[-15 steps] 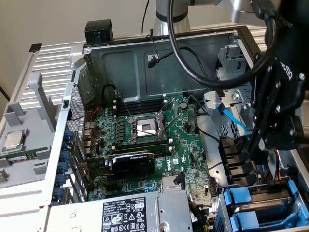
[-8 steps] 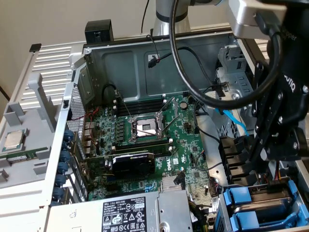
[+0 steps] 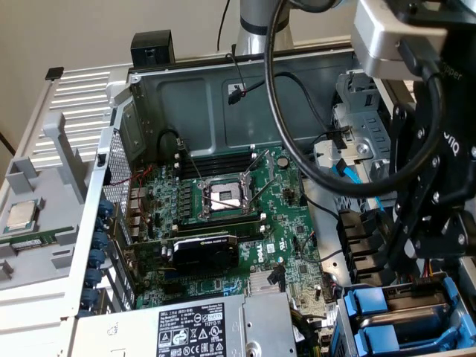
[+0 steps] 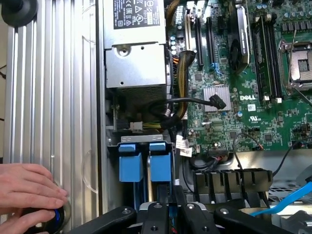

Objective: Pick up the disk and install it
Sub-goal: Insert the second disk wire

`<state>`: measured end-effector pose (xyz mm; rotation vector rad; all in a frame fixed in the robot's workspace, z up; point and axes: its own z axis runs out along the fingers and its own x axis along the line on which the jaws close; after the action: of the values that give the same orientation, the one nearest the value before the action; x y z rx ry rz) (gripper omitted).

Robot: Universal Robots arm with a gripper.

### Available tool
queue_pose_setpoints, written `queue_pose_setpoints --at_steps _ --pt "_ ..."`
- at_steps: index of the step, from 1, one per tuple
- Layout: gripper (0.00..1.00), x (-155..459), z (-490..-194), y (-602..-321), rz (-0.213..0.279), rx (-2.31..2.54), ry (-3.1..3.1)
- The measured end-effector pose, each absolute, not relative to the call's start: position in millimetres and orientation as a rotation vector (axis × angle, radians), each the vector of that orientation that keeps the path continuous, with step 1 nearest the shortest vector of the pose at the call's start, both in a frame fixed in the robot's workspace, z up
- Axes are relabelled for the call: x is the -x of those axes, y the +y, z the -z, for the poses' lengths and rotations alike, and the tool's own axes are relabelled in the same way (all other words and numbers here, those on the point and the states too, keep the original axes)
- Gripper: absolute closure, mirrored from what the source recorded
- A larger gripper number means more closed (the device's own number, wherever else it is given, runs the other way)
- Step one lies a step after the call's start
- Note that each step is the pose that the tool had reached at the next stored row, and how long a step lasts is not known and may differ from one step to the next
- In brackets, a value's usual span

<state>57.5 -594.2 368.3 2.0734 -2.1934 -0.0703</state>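
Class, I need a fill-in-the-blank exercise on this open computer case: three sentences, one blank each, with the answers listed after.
1. The tabs on the drive carriers in the bay are coloured ____.
2. The brand word printed in white on the motherboard reads ____.
3. A person's ____ rests on the ribbed metal panel beside the case.

Missing words: blue; Dell; hand

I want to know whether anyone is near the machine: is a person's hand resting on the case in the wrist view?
Yes, a person's hand lies on the ribbed silver panel beside the open computer.
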Motion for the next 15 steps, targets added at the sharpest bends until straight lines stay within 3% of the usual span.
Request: queue_pose_setpoints --at_steps 15 --pt "0.84 -58.4 -363.5 -599.5 0.084 -2.160 -2.144"
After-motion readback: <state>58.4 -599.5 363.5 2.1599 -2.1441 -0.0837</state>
